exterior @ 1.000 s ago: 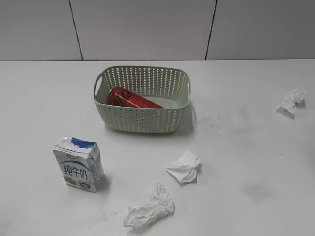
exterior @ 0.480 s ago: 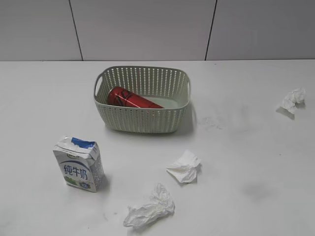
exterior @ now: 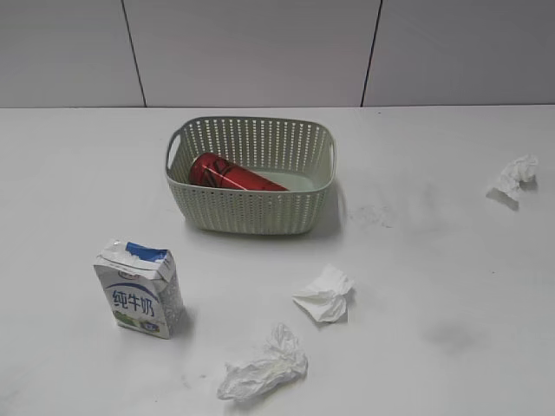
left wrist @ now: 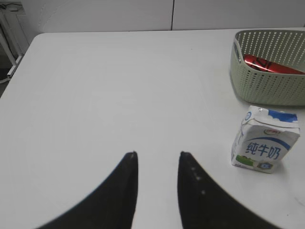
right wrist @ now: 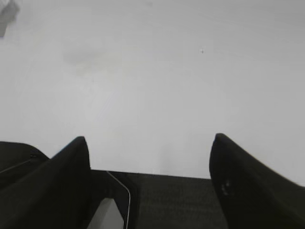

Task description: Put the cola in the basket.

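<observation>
The red cola can (exterior: 227, 174) lies on its side inside the pale green perforated basket (exterior: 251, 211) at the back middle of the white table. It also shows in the left wrist view (left wrist: 271, 66), inside the basket (left wrist: 267, 88) at the upper right. My left gripper (left wrist: 156, 155) is open and empty over bare table, well left of the basket. My right gripper (right wrist: 150, 139) is wide open and empty at the table's near edge. Neither gripper shows in the exterior view.
A white-and-blue milk carton (exterior: 139, 289) stands at the front left, also in the left wrist view (left wrist: 264, 146). Crumpled tissues lie at the front middle (exterior: 263, 365), centre right (exterior: 325, 295) and far right (exterior: 515, 176). A dark surface lies below the table edge (right wrist: 167, 200).
</observation>
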